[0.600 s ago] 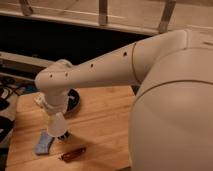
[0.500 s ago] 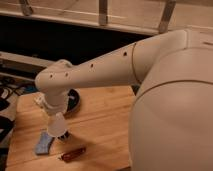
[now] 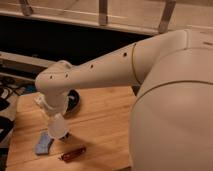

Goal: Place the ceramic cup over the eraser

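A white ceramic cup [image 3: 58,128] hangs at the end of my white arm, low over the wooden table [image 3: 105,125]. My gripper [image 3: 55,117] points down from the wrist and is part open at the cup's upper part. A pale blue eraser [image 3: 43,143] lies flat on the table just left of and below the cup, beside it and not covered. The cup's lower end is close to the table surface; I cannot tell if it touches.
A dark round dish [image 3: 75,100] sits behind the wrist. A reddish-brown pen-like tool [image 3: 73,153] lies near the table's front edge, right of the eraser. My large white arm and body [image 3: 170,110] fill the right side. Dark cables lie off the table's left edge.
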`<act>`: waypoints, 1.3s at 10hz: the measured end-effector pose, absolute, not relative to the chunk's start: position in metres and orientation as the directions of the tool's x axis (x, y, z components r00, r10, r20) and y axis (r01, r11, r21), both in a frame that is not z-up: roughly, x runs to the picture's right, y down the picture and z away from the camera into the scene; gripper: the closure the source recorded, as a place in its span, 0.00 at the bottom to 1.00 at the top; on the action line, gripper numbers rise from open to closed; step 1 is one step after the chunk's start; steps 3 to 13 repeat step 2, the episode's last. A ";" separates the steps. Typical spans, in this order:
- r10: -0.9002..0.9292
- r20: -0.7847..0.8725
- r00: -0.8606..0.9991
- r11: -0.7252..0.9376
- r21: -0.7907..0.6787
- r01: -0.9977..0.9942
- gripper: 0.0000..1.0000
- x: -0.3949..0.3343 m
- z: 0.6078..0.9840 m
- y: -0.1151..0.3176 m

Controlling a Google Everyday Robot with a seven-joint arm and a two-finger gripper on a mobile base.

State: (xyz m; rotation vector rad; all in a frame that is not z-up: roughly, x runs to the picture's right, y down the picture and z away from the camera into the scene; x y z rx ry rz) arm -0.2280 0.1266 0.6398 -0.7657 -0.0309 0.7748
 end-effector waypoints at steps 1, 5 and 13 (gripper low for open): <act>0.641 -0.243 0.728 0.463 -0.633 -0.620 0.43 -0.228 0.640 0.127; 0.641 -0.243 0.728 0.463 -0.634 -0.619 0.43 -0.228 0.640 0.128; 0.641 -0.243 0.728 0.463 -0.634 -0.619 0.43 -0.228 0.640 0.128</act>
